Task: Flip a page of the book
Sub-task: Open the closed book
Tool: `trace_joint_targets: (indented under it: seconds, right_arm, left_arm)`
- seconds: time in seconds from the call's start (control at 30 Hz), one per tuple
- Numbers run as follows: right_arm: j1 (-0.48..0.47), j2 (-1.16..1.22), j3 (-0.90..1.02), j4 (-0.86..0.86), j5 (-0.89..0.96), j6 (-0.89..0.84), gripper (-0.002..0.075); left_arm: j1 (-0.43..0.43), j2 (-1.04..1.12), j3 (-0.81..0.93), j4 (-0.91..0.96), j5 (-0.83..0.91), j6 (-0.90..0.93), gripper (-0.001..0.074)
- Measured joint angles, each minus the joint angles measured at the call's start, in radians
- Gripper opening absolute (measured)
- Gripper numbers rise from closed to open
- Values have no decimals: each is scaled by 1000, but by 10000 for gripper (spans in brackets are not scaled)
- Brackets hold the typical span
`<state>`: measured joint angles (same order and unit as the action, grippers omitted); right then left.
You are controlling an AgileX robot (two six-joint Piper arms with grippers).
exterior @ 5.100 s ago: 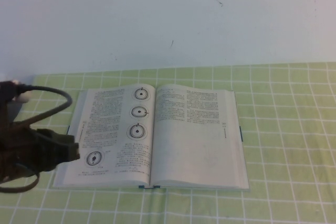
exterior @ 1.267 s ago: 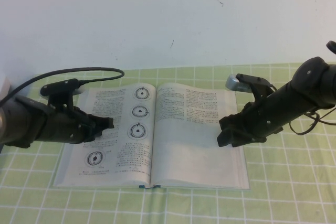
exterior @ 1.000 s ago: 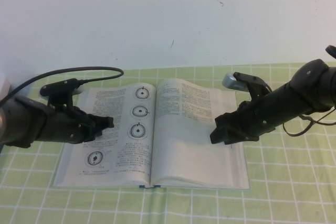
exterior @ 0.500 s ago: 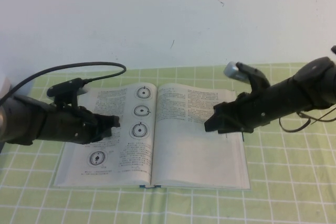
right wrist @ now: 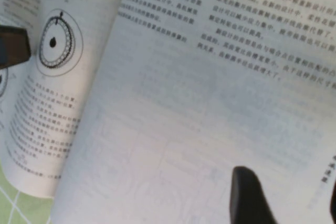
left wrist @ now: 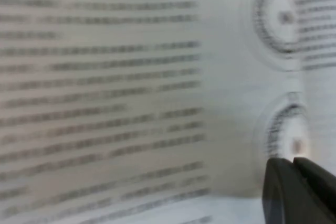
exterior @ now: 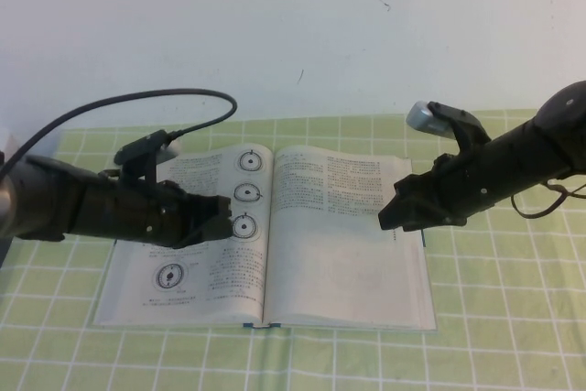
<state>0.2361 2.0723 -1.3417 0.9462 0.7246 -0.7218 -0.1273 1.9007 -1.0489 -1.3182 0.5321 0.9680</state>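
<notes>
Book: the book (exterior: pixel 265 235) lies open and flat in the middle of the green checked tablecloth (exterior: pixel 513 318), spine running 12 to 6.
Page: the page (exterior: pixel 343 226) to turn is the text-only leaf on the 3 o'clock side, lying pretty much flat, no corner lifted yet.
Left gripper: the left gripper (exterior: pixel 220 219) sits low over the leaf with the circle diagrams at 9 o'clock of the spine; in the left wrist view its fingers look pressed together, nothing between them.
Right gripper: the right gripper (exterior: pixel 389 217) hovers at the page's outer edge, around 3 o'clock, jaws apart and empty; the right wrist view shows one finger (right wrist: pixel 249 198) just over the paper.
Risk: honestly it could pinch several leaves at once, or crease the thin sheet if it drags inward. The left gripper also sits right where the page would land.
</notes>
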Motion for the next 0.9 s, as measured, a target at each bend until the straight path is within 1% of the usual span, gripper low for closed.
trace_joint_targets:
  seconds: [0.1,0.27,0.6,0.9]
  right_arm:
    - [0,7,0,0,0,23,329]
    - [-2,44,0,2,2,95,329]
    - [-4,48,-2,2,31,106,329]
    - [-31,40,-2,-27,101,135,329]
  left_arm:
    - [-2,1,-24,-21,43,17,-4]
    - [-4,9,-33,-76,-10,42,-4]
    - [-6,58,-33,-108,-8,100,-4]
    - [0,88,-47,-113,26,92,-4]
